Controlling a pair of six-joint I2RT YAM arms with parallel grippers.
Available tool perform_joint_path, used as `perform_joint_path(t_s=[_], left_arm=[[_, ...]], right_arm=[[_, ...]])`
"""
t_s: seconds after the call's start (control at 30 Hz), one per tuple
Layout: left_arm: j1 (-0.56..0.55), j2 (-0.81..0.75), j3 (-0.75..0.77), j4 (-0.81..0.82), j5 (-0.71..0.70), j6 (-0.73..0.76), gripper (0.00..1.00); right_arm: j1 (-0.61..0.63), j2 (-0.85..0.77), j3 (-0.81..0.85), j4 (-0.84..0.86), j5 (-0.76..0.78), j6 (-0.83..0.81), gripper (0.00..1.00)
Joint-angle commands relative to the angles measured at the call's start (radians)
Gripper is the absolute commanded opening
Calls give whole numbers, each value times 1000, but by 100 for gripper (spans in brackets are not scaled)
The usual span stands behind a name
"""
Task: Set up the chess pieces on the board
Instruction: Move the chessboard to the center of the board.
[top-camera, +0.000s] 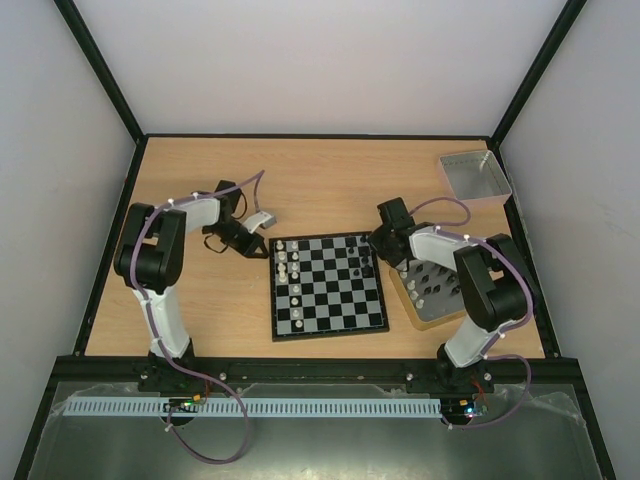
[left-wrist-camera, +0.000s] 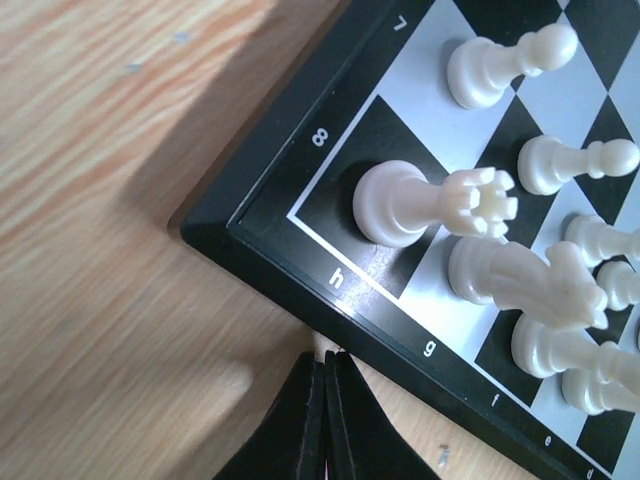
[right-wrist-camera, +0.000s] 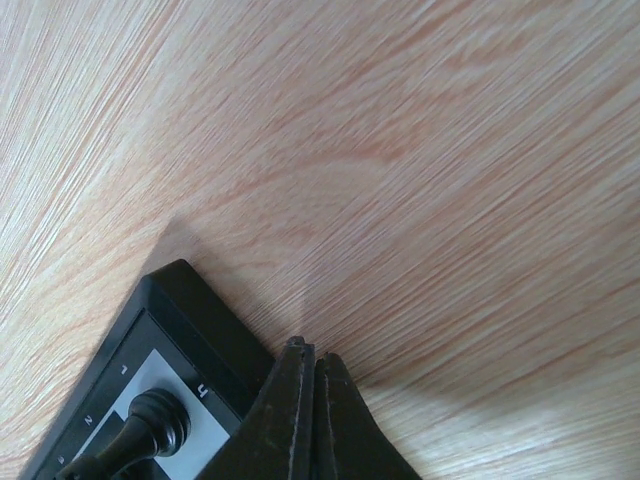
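The board (top-camera: 330, 333) lies at mid-table. Whitish chess pieces (top-camera: 285, 268) stand in its two left columns, and a few black pieces (top-camera: 365, 263) stand at its far right. My left gripper (top-camera: 263, 244) is shut and empty, over the table just off the board's far-left corner. In the left wrist view its tips (left-wrist-camera: 325, 362) rest by the board's border (left-wrist-camera: 270, 250), near a white rook (left-wrist-camera: 420, 205) on h8. My right gripper (top-camera: 379, 241) is shut and empty at the far-right corner. In its wrist view the tips (right-wrist-camera: 308, 352) sit beside the board corner (right-wrist-camera: 195, 310) and a black piece (right-wrist-camera: 150, 425).
A gold-tan tin (top-camera: 408, 310) right of the board holds several loose black and white pieces (top-camera: 430, 285). A grey square tray (top-camera: 474, 176) sits at the back right corner. Dark frame rails edge the table.
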Motion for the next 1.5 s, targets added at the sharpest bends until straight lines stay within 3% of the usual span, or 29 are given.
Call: perform_joint_path(t_s=[0.0, 0.5, 1.47], left_arm=[[9, 61, 2, 44, -101, 30, 3], [90, 88, 63, 19, -102, 44, 3], [144, -133, -191, 55, -95, 47, 2]], right_arm=[[102, 61, 19, 15, -156, 42, 2], [173, 127, 91, 36, -154, 75, 2], [121, -3, 204, -159, -2, -62, 2]])
